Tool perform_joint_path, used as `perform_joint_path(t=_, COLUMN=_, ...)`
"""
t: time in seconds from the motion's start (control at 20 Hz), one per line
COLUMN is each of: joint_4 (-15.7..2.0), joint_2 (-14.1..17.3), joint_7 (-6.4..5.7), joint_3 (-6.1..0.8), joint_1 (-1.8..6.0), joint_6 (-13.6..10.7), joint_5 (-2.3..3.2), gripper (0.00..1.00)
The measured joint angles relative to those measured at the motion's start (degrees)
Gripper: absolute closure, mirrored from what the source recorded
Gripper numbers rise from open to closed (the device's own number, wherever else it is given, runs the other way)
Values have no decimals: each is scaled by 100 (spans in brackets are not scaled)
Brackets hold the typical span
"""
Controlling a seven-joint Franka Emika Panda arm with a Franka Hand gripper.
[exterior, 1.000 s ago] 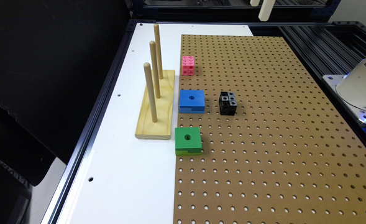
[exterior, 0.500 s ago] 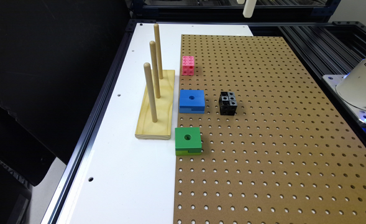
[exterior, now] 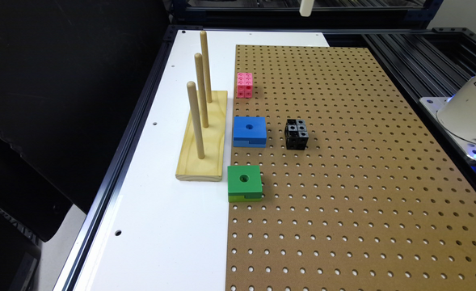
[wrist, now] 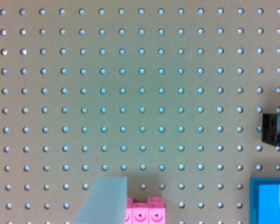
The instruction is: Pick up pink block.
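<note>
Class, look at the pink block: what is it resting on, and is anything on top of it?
The pink block rests on the brown pegboard. Nothing sits on top. The holes beneath it are covered.

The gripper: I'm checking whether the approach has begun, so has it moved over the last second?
Yes. In the exterior view the gripper has slid toward that view's left along the black frame, nearer the pink block.

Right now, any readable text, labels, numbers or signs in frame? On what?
No readable words or numbers anywhere.
One sign: a yellow triangular warning label with a black symbol on the white robot base at the exterior view's right; its symbol is too small to make out.
The pink block, the other blocks and the pegboard carry no markings.
</note>
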State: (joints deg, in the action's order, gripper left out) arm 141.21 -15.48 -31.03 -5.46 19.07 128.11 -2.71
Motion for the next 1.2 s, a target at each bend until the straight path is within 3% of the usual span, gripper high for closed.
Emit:
perform_joint_path(t=0.3, joint_4=-378, joint_2=418, joint_7=67, joint_3=0, joint_1=83, joint_6=2, joint_5=14, gripper=0)
perform_joint_path(t=0.45, joint_4=-471, joint_2=503, joint_7=118, joint_3=4, joint_1=175, joint_6=2, joint_5=72, gripper=0)
perform_joint_path(t=0.75, joint_4=-597, joint_2=604, joint_7=292, joint_3=5, joint_1=348, joint_6=2, joint_5=90, gripper=0)
perform_joint_path(t=1.2, joint_4=-801, joint_2=831, joint_7=298, joint_3=-2, joint_1=351, joint_6=7, joint_5=93, gripper=0)
